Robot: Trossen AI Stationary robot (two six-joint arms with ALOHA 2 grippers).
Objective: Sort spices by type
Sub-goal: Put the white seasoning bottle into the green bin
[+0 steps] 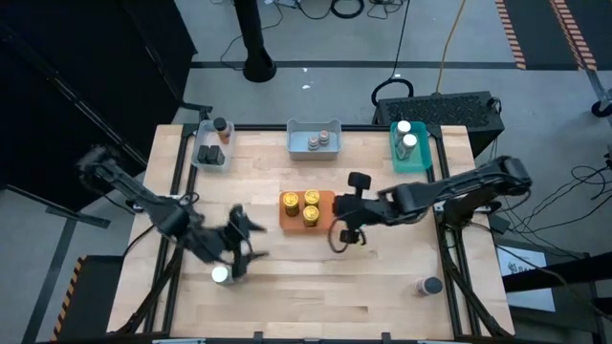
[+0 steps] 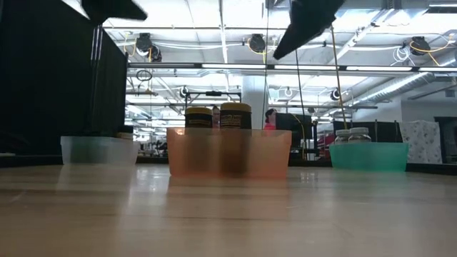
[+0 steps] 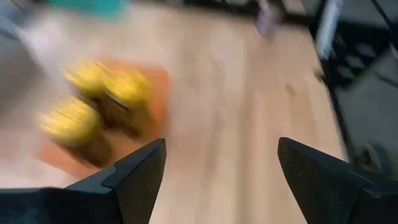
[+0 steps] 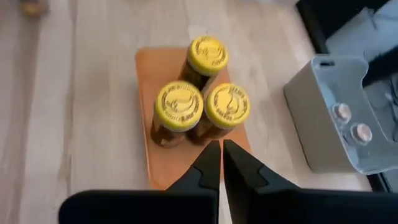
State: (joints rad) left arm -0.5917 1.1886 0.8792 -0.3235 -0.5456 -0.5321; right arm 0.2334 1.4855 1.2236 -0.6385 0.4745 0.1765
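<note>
Even overhead light fell on the desk in the high view, with only soft shadows under the arms. In the low view, bright ceiling strip lamps glared against a dim foreground, and the near desk surface was out of focus. The left wrist view was heavily motion-blurred, smearing the yellow-lidded jars. The right wrist view was sharper, slightly soft at its edges.
</note>
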